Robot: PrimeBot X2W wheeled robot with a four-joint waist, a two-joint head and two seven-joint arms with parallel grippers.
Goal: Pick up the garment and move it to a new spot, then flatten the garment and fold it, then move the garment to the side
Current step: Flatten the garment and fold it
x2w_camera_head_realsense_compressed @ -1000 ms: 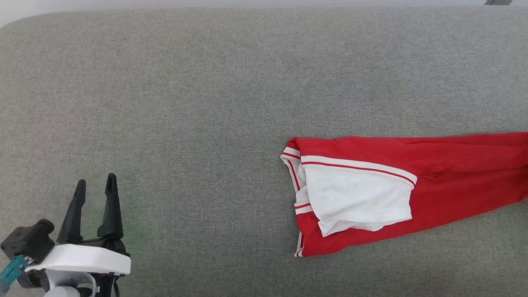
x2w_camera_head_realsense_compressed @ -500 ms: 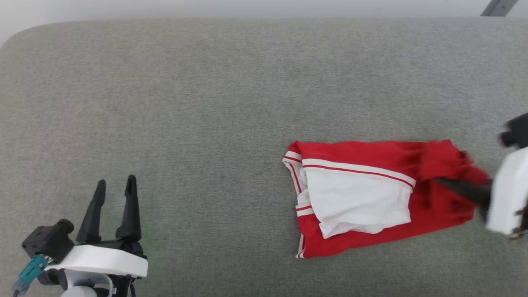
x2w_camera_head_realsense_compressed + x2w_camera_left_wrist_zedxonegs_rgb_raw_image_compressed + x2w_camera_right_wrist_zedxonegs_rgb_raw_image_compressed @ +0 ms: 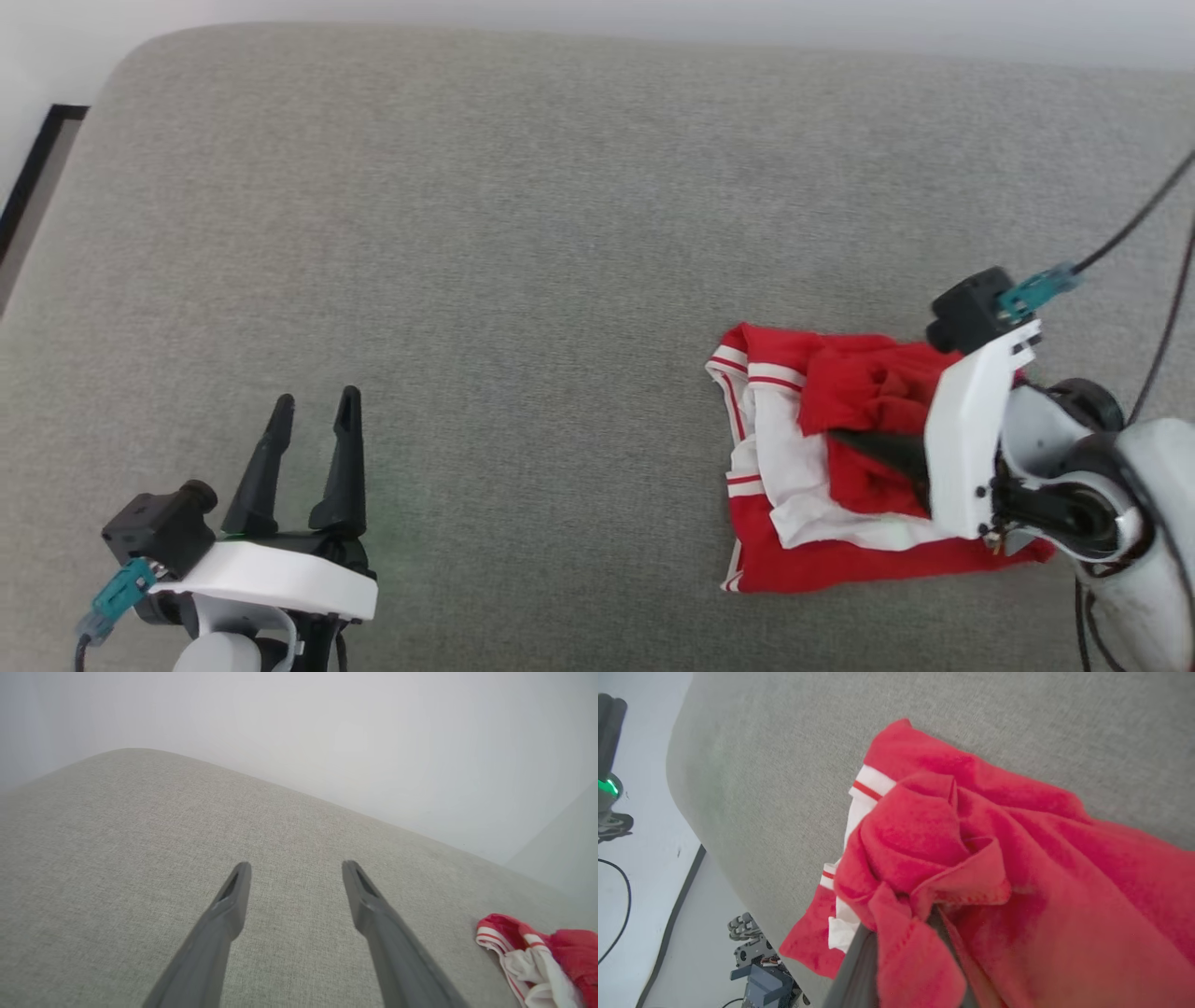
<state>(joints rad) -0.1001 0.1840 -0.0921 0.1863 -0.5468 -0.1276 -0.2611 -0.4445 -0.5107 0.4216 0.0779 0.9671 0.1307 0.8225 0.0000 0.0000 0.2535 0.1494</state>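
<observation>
Currently: right gripper clamped narrow on a bunched red fold of the garment, fingers pointing toward robot's left, cloth draped over them in right wrist view. Garment crumpled on right side of grey fabric surface, white sleeve and striped trim facing up, red fold lying over the sleeve. Left gripper spread wide, holding nothing, over bare surface at lower left, well apart from the garment.
</observation>
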